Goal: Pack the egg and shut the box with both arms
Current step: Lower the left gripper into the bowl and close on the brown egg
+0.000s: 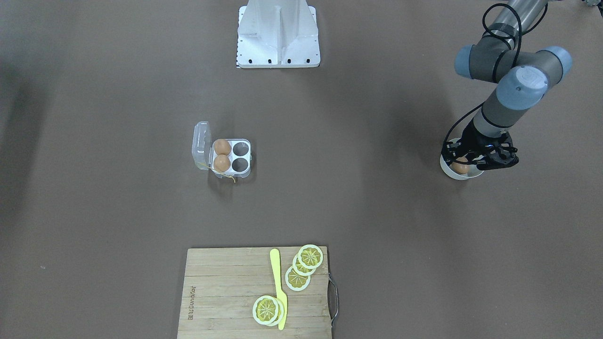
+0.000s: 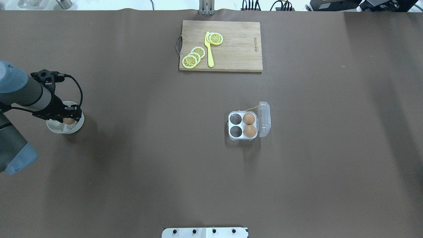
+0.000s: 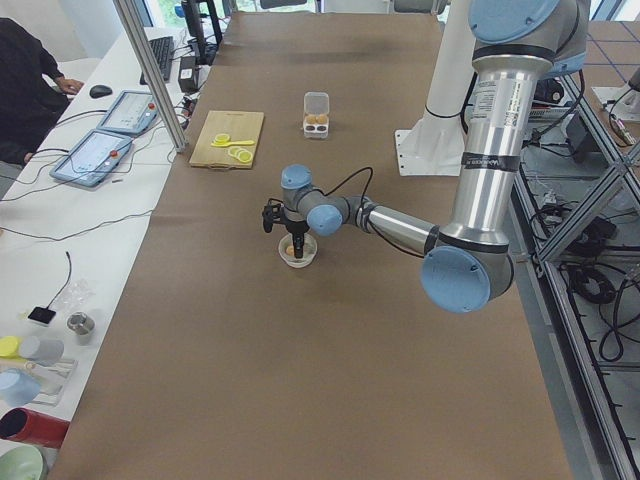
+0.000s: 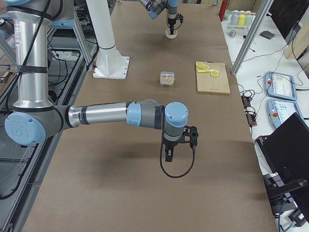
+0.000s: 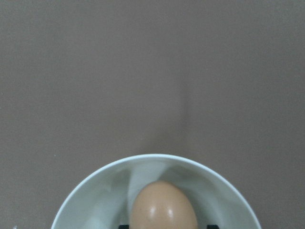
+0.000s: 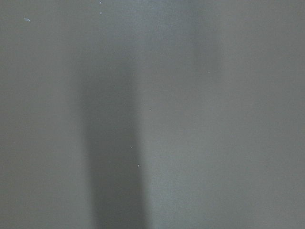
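Left wrist-mounted view: left pincer (image 5: 167,227), parted, straddles the egg (image 5: 164,205) in bowl (image 5: 95,191); right pincer (image 4: 169,157): cannot tell.

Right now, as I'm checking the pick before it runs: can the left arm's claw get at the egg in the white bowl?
Probably yes. The left claw hangs directly over the white bowl, the egg lies uncovered right beneath it, and nothing stands in the way.

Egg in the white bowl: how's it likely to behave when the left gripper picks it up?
Probably slippery: the egg shows a smooth, glossy shell, so a pinch may squeeze it out. Oval and lying loose in the curved white bowl, it will likely roll if nudged off-centre. Small, so probably light; possibly fragile.
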### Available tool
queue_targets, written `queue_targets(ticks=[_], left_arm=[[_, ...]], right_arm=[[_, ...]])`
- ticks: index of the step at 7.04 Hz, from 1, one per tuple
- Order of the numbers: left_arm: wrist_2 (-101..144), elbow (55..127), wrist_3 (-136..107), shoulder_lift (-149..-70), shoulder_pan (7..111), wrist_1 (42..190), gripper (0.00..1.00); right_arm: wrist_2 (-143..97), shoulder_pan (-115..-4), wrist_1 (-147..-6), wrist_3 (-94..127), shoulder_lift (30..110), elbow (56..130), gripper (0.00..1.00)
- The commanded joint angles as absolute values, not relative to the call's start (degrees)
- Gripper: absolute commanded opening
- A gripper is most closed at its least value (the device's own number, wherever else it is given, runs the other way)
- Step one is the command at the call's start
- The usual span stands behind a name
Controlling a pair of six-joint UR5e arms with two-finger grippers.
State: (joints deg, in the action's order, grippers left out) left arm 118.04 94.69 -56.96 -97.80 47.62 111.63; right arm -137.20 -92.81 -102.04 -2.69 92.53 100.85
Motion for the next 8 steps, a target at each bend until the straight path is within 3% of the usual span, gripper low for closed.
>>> queue_targets(ticks=[1, 3, 5, 8], left_arm=[[117.95, 94.57, -56.95, -97.82, 47.72, 111.62, 0.59], [117.86, 94.48, -56.95, -97.91, 47.90, 111.53, 0.54], [117.86, 94.74, -56.95, -97.91, 48.16, 111.53, 0.30], [119.70, 101.21, -56.95, -93.90, 50.71, 111.27, 0.20]], right_arm=[[-137.20, -92.81, -102.04, -2.72, 92.55, 100.90, 1.00], [-137.20, -92.81, -101.95, -2.72, 92.55, 100.90, 1.00], [-137.29, -92.73, -102.04, -2.64, 92.55, 100.90, 1.00], [-137.29, -92.64, -102.04, -2.64, 92.55, 100.81, 1.00]])
